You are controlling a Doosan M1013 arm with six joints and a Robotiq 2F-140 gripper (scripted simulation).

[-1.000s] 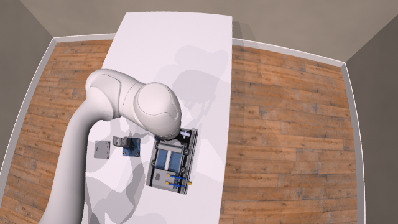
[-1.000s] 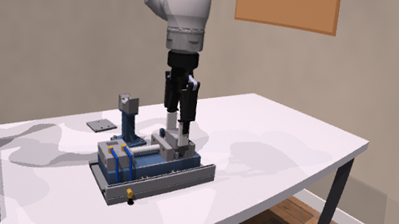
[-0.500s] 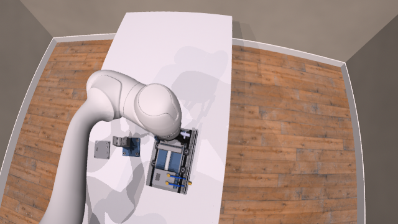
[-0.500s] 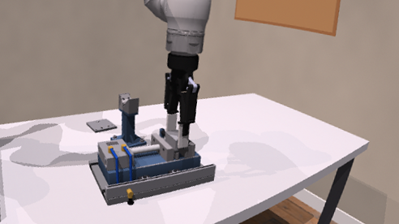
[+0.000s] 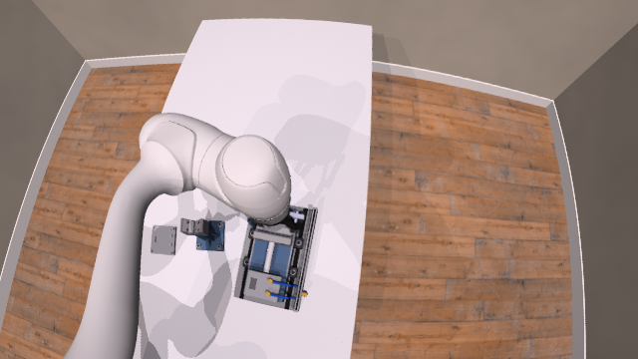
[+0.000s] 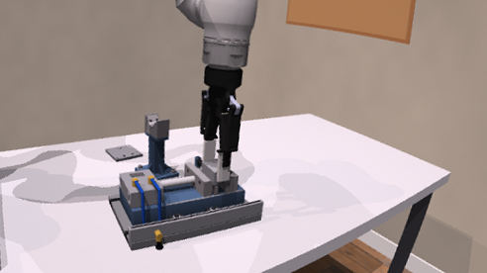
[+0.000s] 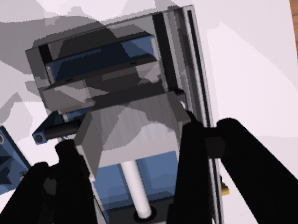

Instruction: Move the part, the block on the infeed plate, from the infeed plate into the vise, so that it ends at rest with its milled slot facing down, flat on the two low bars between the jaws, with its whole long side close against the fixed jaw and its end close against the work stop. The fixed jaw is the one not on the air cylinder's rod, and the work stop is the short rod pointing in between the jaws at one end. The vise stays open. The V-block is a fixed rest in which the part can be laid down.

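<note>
Gripping the part (image 6: 211,178), my pincer (image 6: 216,164) hung straight down over the far end of the vise (image 6: 191,208), fingers closed on the grey block and stopped by its width. From the side view, I judged the part to be down between the jaws or very near it; whether it rested on the two low bars I could not tell, since the fingers and the arm's wrist hid that spot from above.

The infeed plate (image 5: 163,239), well off to one side of the pincer beyond the V-block (image 5: 199,228), carried no block, so I took the pickup as done. The V-block, between the plate and the pincer, held nothing that I could see.

In the wrist view the part (image 7: 133,137) showed directly below the pincer as a grey slab, with the white cylinder rod (image 7: 135,189) running away from it toward the near end of the vise. The slot was not visible on the upper face there, which suggested to me that it faced down, though the view was too coarse to be sure.

What I judged left: seating the block flat on the bars, bringing its long side against the fixed jaw and its end against the work stop, neither of which I could make out, then letting go and lifting off the tabletop (image 6: 342,174) fixture.
</note>
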